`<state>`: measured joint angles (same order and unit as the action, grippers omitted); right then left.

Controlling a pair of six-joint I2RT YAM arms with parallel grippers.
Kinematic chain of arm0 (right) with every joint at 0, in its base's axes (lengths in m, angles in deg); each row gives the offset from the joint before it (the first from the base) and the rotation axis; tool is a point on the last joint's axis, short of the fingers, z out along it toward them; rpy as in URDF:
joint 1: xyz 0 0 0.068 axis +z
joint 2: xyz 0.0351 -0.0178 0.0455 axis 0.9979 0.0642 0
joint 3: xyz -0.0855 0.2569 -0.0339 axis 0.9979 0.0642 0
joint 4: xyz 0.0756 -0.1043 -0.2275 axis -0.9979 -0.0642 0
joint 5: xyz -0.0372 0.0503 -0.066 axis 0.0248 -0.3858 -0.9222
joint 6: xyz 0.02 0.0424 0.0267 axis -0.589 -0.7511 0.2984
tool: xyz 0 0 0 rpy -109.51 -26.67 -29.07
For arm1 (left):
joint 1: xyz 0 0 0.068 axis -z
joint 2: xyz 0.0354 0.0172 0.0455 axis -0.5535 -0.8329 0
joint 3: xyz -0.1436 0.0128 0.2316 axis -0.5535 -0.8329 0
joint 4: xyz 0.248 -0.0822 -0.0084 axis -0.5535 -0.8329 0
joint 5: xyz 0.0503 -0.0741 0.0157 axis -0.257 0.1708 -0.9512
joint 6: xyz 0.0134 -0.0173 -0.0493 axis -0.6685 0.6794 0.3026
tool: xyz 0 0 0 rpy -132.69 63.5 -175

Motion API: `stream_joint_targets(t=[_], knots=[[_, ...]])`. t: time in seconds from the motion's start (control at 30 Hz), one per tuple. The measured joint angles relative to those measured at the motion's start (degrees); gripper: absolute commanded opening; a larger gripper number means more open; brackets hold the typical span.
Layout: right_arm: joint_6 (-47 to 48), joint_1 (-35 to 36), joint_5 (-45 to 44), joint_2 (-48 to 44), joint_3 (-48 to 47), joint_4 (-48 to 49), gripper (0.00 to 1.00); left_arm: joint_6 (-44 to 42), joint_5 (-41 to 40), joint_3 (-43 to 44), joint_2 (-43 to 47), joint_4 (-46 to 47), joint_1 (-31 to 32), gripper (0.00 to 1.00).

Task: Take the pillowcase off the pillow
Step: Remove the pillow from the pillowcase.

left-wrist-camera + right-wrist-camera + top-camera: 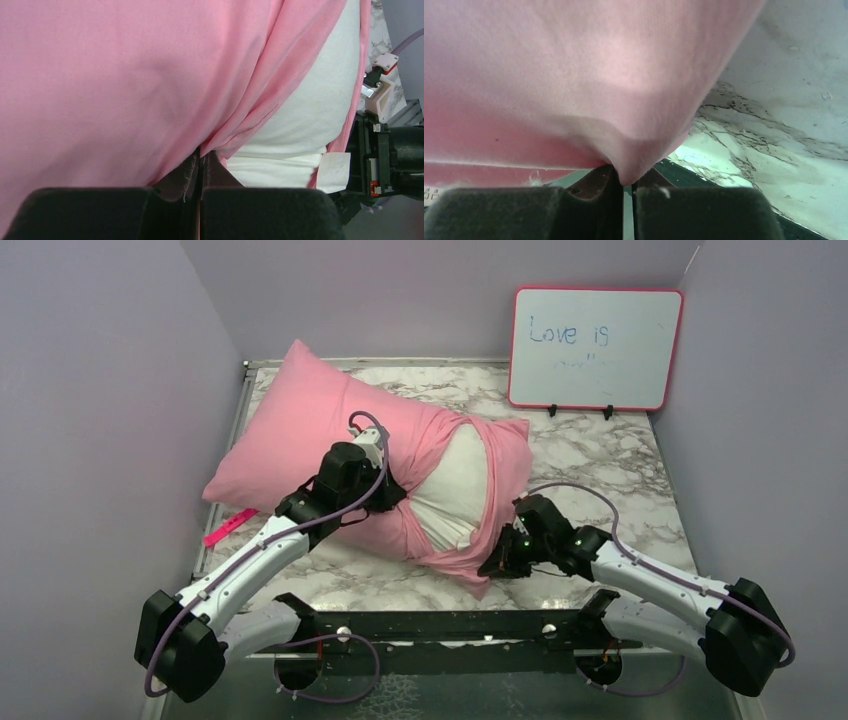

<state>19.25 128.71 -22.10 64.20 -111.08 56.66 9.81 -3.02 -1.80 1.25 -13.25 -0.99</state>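
On the left and middle of the marble table (pixel 610 465), the pillow (pixel 455 475) lay diagonally, its far corner close to the back-left corner of the enclosure and its left flank running along the table's left edge. The pillowcase (pixel 300 430) covered the far and left part of the pillow. Its open hem was bunched around the right end, where the white fabric was exposed. The lowest fold of the hem hung near the table's front edge, just beyond the black base bar (pixel 440 625).

Open marble lay to the right of the pillow and in front of the whiteboard (pixel 595 348), which stood upright against the back wall. A small pink strip (pixel 230 527) sat at the left edge, beside the pillow's near corner.

The left arm reached forward and inward from its base, its wrist resting over the pillow's middle. The left gripper (pixel 201 167) was clamped on a gathered fold of the pillowcase at the hem, next to the bare pillow.

The right arm extended low to the left along the front edge. The right gripper (pixel 624 182) was pinched on the lower corner of the pillowcase, with marble visible beneath the fabric.
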Motion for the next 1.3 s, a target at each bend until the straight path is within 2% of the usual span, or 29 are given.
stream_joint_targets(t=[0.07,0.17,0.33,0.5,0.67,0.8,0.87,0.9,1.0,1.03,1.23,1.3], knots=[[0.83,0.02,-0.46,0.96,-0.74,-0.26,0.11,-0.04,0.79,-0.07,-0.02,0.11,-0.26,0.0],[1.9,0.04,-1.22,1.62,-1.81,-1.6,0.27,-0.04,2.49,-0.9,-0.02,1.36,-0.81,0.0],[4.09,0.22,-3.85,1.7,-6.03,-9.75,0.36,-0.11,5.07,-3.69,0.39,5.55,-1.9,0.0],[7.8,0.28,-4.44,1.36,-14.16,-15.54,0.6,-0.98,6.62,-6.01,1.6,9.09,-2.67,0.0],[9.73,0.28,-4.46,2.95,-23.5,-16.46,0.61,-1.77,7.19,-6.51,1.84,10.03,-2.8,0.0],[9.11,0.28,-4.55,7.65,-28.22,-16.2,0.61,-1.95,7.45,-6.71,1.84,10.34,-2.89,0.0],[8.22,0.28,-4.55,9.97,-28.33,-16.22,0.55,-1.95,7.48,-6.82,1.84,10.49,-2.89,0.0],[7.87,0.28,-4.52,11.28,-28.3,-16.28,0.49,-1.95,7.5,-6.82,1.84,10.51,-2.89,0.0],[6.93,0.28,-4.57,14.43,-28.15,-16.59,0.14,-1.92,7.52,-6.82,1.84,10.43,-2.89,0.0],[6.88,0.26,-4.59,14.6,-27.71,-16.7,0.07,-1.9,7.5,-6.82,1.84,10.32,-2.89,0.0],[6.64,0.26,-5.07,6.32,-19.52,-15.87,0.06,-2.14,6.05,-6.58,1.73,9.38,-2.75,0.0],[6.99,0.24,-4.9,3.3,-16.68,-14.64,0.01,-2.4,4.72,-5.31,0.98,7.93,-2.49,0.0]])
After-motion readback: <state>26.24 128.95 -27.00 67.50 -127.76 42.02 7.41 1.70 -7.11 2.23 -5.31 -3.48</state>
